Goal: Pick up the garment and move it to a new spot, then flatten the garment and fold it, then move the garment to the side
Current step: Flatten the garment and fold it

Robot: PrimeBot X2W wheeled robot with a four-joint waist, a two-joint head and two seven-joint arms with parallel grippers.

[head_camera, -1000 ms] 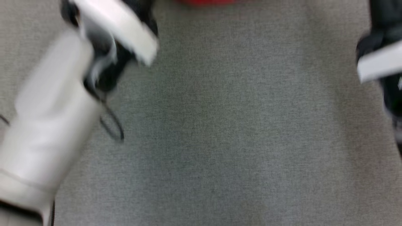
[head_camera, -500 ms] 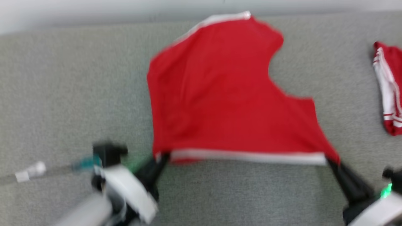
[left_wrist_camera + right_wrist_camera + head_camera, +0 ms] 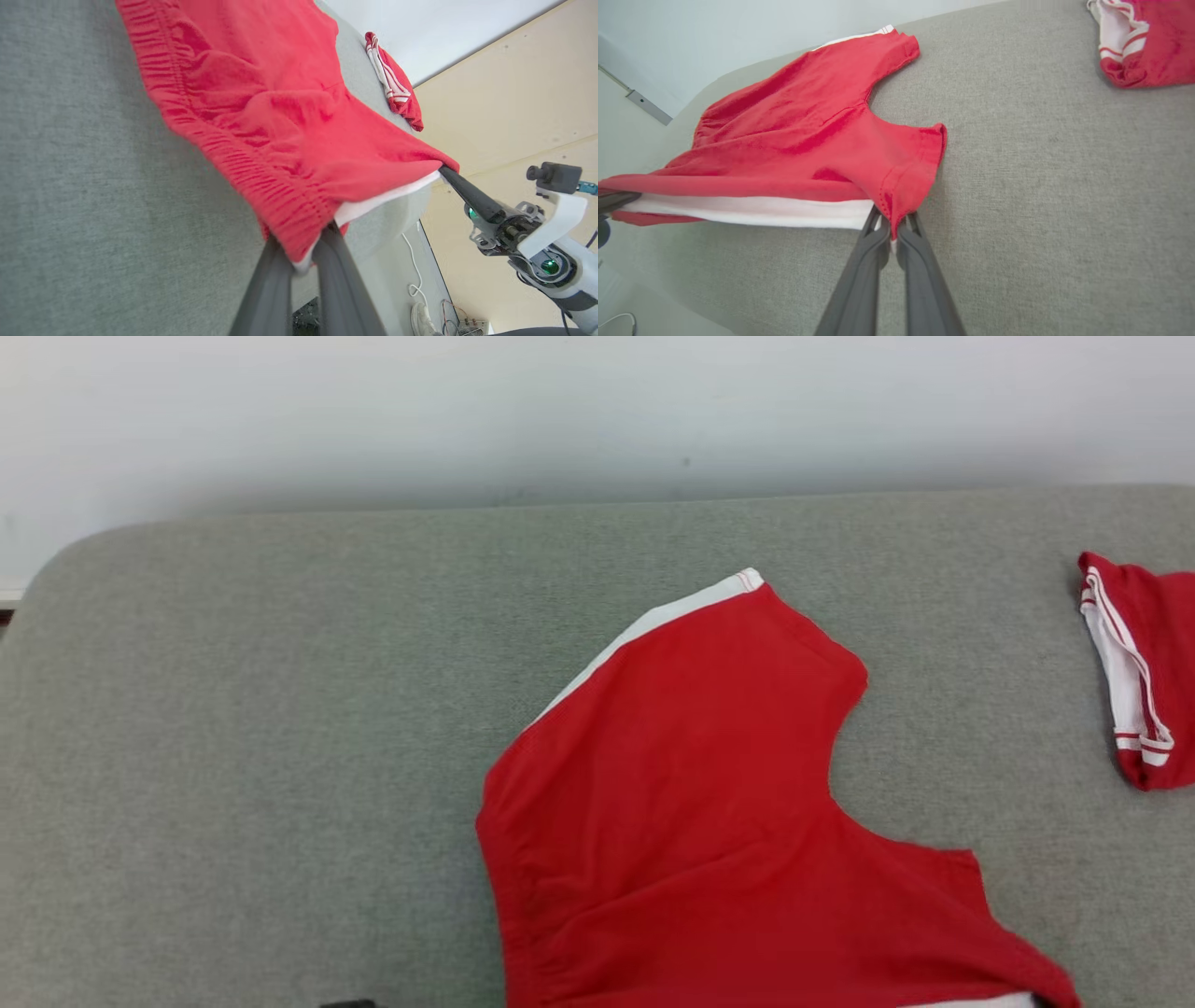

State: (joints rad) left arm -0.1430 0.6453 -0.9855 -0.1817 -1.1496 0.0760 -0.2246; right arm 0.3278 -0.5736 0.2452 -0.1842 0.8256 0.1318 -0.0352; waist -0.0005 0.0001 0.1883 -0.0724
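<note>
On two corners of the garment (image 3: 691,821), left claw (image 3: 303,254) and right claw (image 3: 892,228) clamped tight.

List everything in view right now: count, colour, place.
red garment: one, red with white trim, spread mid-surface, its near edge stretched between both grippers
second garment: one, red with white stripes, bunched at the surface's right edge, apart from the first
padded surface: one, grey, under both garments
wall: one, white, behind the surface
cable: one, white, on the floor beside the surface
left gripper: one, dark grey, shut on the near left corner
right gripper: one, dark grey, shut on the near right corner
</note>
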